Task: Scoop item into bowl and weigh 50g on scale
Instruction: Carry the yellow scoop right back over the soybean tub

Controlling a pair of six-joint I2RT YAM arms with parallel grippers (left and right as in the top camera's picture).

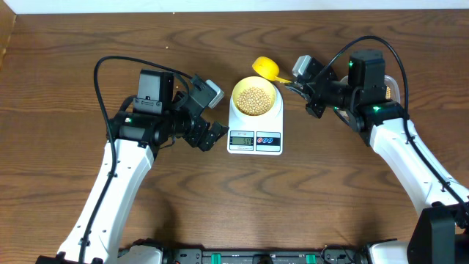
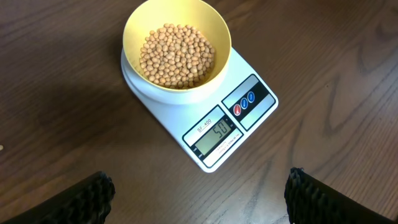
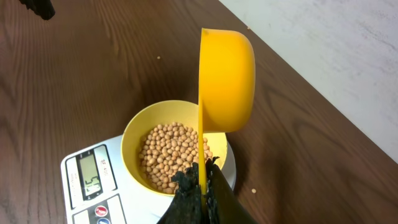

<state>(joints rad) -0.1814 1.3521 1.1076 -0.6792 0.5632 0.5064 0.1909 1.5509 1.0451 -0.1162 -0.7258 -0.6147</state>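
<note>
The bowl [image 1: 254, 97] sat on the scale [image 1: 255, 139], filled partway with beans [image 2: 177, 55], and the display [image 2: 214, 134] appeared to read 50. The right tool [image 3: 199, 180] was clamped shut on the handle of a yellow scoop [image 3: 227, 81], which was tipped on its side above the bowl's far rim; its inside was hidden. The left tool [image 1: 211, 134] hung open and empty over the worktop [image 1: 73, 44], just beside the scale's front left corner.

The target looked met, so the step in hand was probably ending the pour cleanly. That would call for keeping the scoop off the rim, since any touch would skew the reading. Levelling the scoop before drawing it back would stop a late bean from dropping in. Pausing would let the digits settle.
</note>
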